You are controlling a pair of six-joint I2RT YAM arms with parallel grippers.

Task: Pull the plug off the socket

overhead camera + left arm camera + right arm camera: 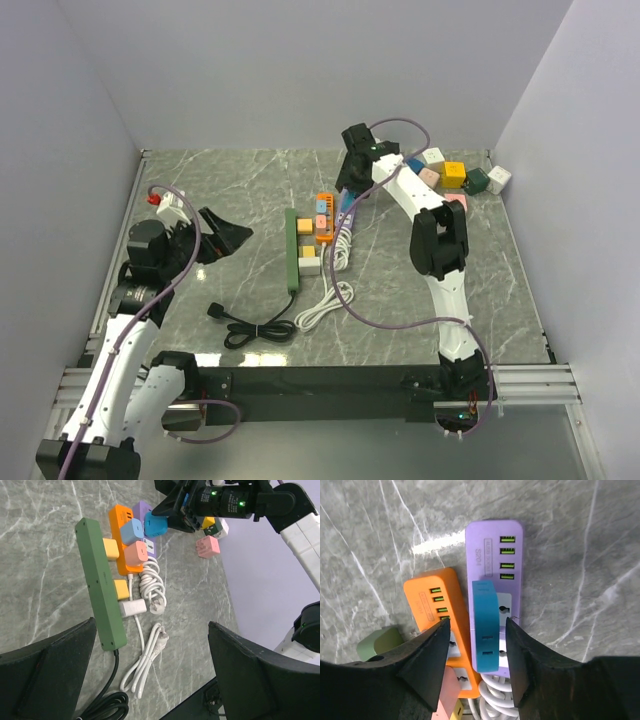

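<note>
A teal-blue plug [485, 625] sits in a purple power strip [495, 545], next to an orange strip [427, 595]. My right gripper [477, 624] is open, low over the strips, with one finger on each side of the teal plug, not touching it. In the top view the right gripper [352, 178] is at the far middle of the table. The left wrist view shows the teal plug [156, 525] under it too. My left gripper [226, 238] is open and empty, raised at the left, apart from the strips.
A green strip [100, 585] holds yellow plugs and a white plug [132, 608]. The orange strip [119, 540] holds a light-blue plug [132, 530] and a pink plug [136, 554]. Coiled white cable [145, 657] and black cable [255, 328] lie nearby. Loose coloured adapters [455, 175] sit back right.
</note>
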